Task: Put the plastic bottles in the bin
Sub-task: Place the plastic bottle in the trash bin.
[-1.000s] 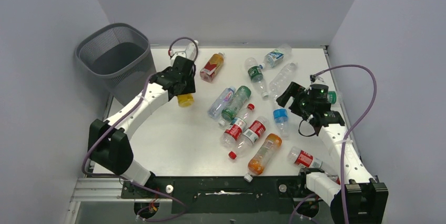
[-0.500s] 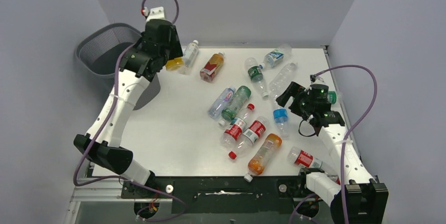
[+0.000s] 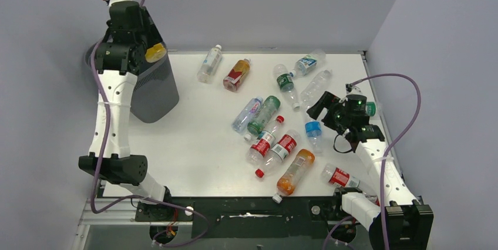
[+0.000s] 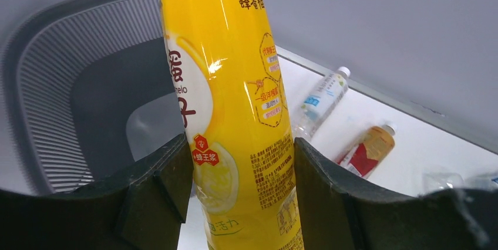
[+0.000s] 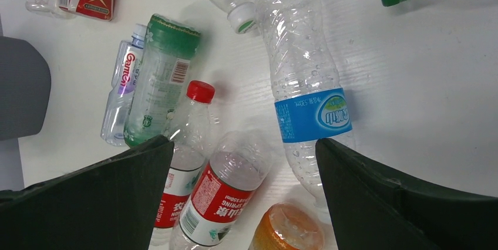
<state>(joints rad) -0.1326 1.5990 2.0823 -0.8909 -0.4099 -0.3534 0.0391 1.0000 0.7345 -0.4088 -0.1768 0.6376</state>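
left tool (image 4: 241,162): closed on my yellow bottle (image 4: 235,85), one finger pressed to each side of its body. The grip sits low on the label.
yellow bottle: raised well clear of the counter (image 3: 188,144). It runs from between my fingers up past the top of the wrist view. From overhead only its end shows, poking out beside my wrist at the bin's right rim.
bin (image 4: 53,85): dark grey mesh, off the far-left corner of the counter. In the wrist view its open mouth lies behind and left of the bottle, lower than my fingers. My left arm (image 3: 114,109) hides most of the mouth from overhead.
near the bin: a clear bottle (image 3: 209,63) and an amber bottle (image 3: 236,74) lie side by side on the far counter, right of the bin and apart from it.
right tool (image 5: 244,140): jaws spread wide, nothing between them. It hangs above the right-centre cluster.
under right tool: a blue-label bottle (image 5: 305,85) lies flat, nearer my right finger. The red-label bottles (image 5: 220,197) lie nearer my left finger, with a green bottle (image 5: 158,80) beyond them. An orange bottle (image 5: 288,232) shows at the bottom edge.
contact: I cannot tell any touch between the right tool and those bottles.
remaining bottles: all lying on the counter, mostly in the centre and right, well apart from the bin.
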